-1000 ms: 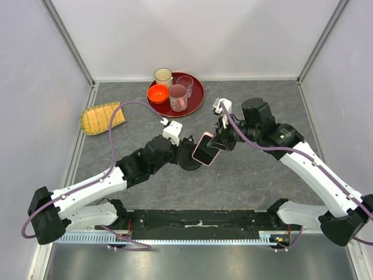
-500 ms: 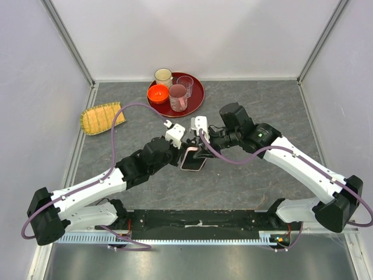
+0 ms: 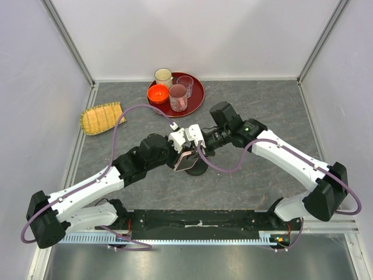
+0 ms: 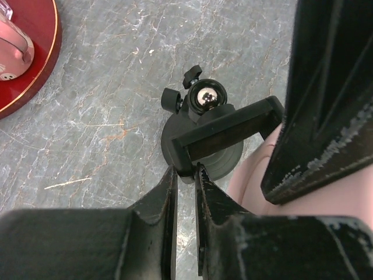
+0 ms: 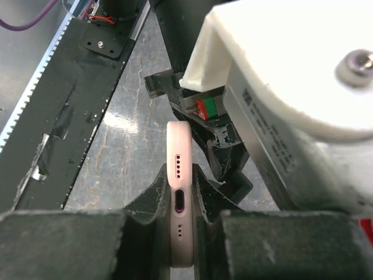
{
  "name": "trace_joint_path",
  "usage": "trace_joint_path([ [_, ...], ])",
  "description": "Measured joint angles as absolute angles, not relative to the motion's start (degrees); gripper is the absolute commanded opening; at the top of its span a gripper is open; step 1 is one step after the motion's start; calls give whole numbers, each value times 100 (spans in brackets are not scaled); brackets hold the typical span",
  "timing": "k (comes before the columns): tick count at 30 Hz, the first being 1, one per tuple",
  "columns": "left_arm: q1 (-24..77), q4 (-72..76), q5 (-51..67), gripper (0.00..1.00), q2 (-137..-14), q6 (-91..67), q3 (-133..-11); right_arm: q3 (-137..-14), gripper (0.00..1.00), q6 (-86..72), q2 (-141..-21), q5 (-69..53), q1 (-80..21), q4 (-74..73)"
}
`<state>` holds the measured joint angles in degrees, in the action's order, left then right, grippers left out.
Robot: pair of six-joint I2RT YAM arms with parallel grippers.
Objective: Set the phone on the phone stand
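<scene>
Change, right gripper (image 5: 179, 172): swung in from the right side of the table (image 3: 262, 99) to the middle and now sat right up against the left one.
Meaning for task: carry done, the phone was at the stand. Placing looked underway. Not seated, not let go.
Right gripper grip: clamped across the phone's thickness at the charging-port end.
Left gripper (image 4: 185, 170): jaws nearly together, tips at the corner of the stand's holder. It appeared to pinch it, probably to steady the stand.
Phone (image 3: 185, 162): where: off the table, directly over the stand, its pink back just beside the holder bar in the left wrist view. Touching or not: could not tell.
Phone: facing: dark screen turned up and toward the near-right in the top view.
Phone: long axis: steeply tilted, port end high at the right gripper, the other end down toward the stand.
Stand (image 4: 224, 133): upright on its round base, holder bar on top, nothing seated in it yet.
</scene>
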<state>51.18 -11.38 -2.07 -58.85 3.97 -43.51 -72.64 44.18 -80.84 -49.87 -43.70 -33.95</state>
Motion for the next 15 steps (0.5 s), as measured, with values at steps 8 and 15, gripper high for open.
trace_joint_path([
  [8, 4923, -1562, 414, 2, -5929, 582, -4580, -7738, 0, 5387, -8335, -5037, -4313, -4117],
  [15, 4831, -1730, 742, 2, -6060, 670, -4770, -8156, 0, 5878, -8503, -5004, -4235, -4860],
])
